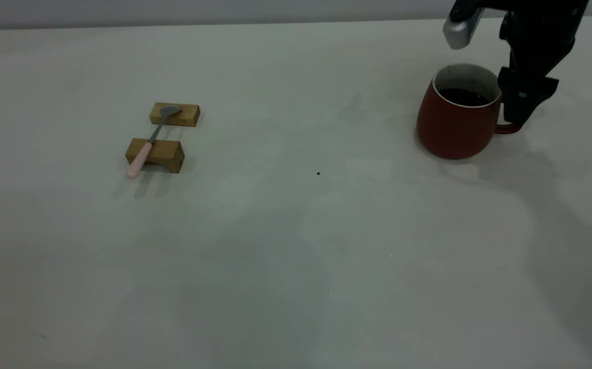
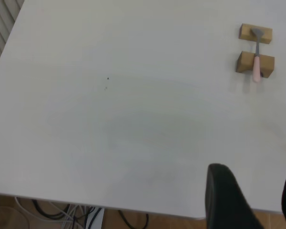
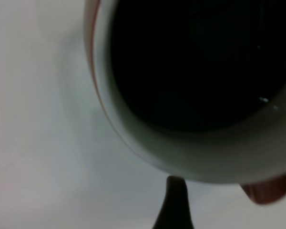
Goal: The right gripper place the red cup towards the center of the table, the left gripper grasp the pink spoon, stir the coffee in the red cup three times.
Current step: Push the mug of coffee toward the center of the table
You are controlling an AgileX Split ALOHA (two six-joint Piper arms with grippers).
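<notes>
You see the red cup [image 1: 455,119] standing upright near the far right side of the table [image 1: 296,246], well away from the middle. It holds dark coffee [image 1: 463,97] that sits a bit below the white rim. The right gripper [image 1: 520,110] comes down from above, right beside the cup on the handle side. Its dark fingers reach down at the loop handle [image 1: 506,128], which pokes out red under them. The fingers do not pinch the handle yet but just stand open around it. In the right wrist view the cup's mouth fills most of the picture, and one dark finger [image 3: 174,205] shows just outside the rim, near the handle. Far over on the left side of the table, the pink spoon [image 1: 151,138] lies across two small wooden blocks [image 1: 155,155], with its grey bowl on the far block and its pink end sticking out past the near one. The left gripper [image 2: 250,202] hangs back by the table's edge, far from the spoon, with its two black fingers spread apart.
</notes>
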